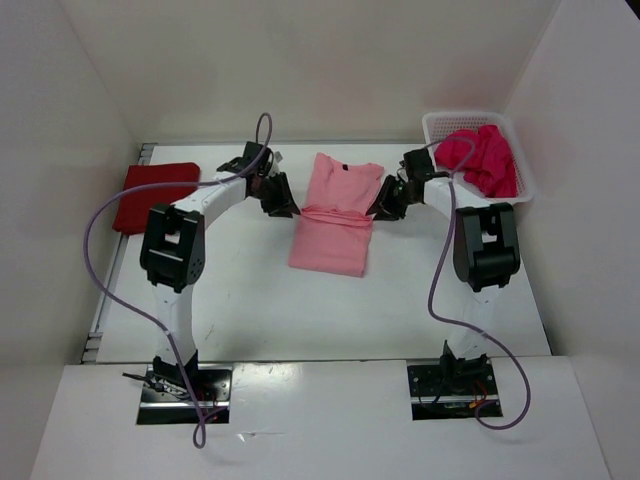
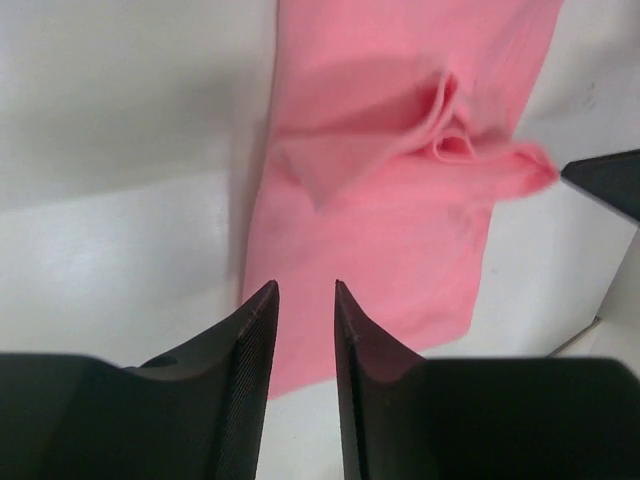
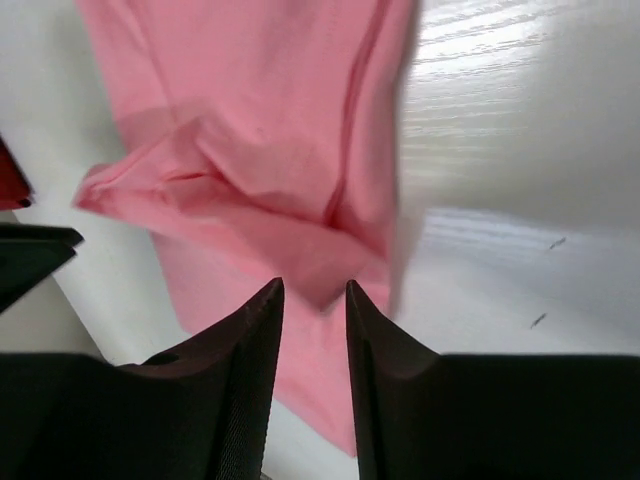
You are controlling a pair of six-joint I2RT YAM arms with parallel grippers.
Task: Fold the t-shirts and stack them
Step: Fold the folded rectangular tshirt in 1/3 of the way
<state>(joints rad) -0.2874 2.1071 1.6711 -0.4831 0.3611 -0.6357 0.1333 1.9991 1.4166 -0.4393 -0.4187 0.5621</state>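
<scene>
**Views.** The top external view is showing all three garments. The light pink t-shirt [image 1: 330, 215] is lying at the centre of the table [image 1: 230, 300]. The dark red t-shirt [image 1: 155, 195] is lying folded at the far left. The magenta-pink t-shirt [image 1: 480, 160] is sitting crumpled in the white mesh basket [image 1: 432, 125] at the far right corner. The wrist views are showing only the light pink t-shirt, apart from a dark red sliver at the left edge of the right wrist view.

**Grippers.** The left gripper [image 2: 306, 290] is hanging just beside the shirt's left edge. Its fingers are standing slightly apart with nothing between them. The right gripper [image 3: 315, 290] is hanging at the shirt's right edge, also parted and gripping nothing. Each wrist view is catching the opposite gripper's fingertip at its frame edge.

**Limits.** In the top external view the dark fingers are merging together, so their gap is not readable there. The right wrist view is blurring, and the cloth edges in it are soft. Both wrist views are cutting off the shirt's far end. The magenta-pink t-shirt's outline cannot be told.

**Orientation.** The light pink t-shirt's long axis is running far to near, with the collar at the far end and the near end drifting slightly left. A bunched ridge is crossing its middle between the grippers. The dark red t-shirt's long axis is running left to right.
</scene>
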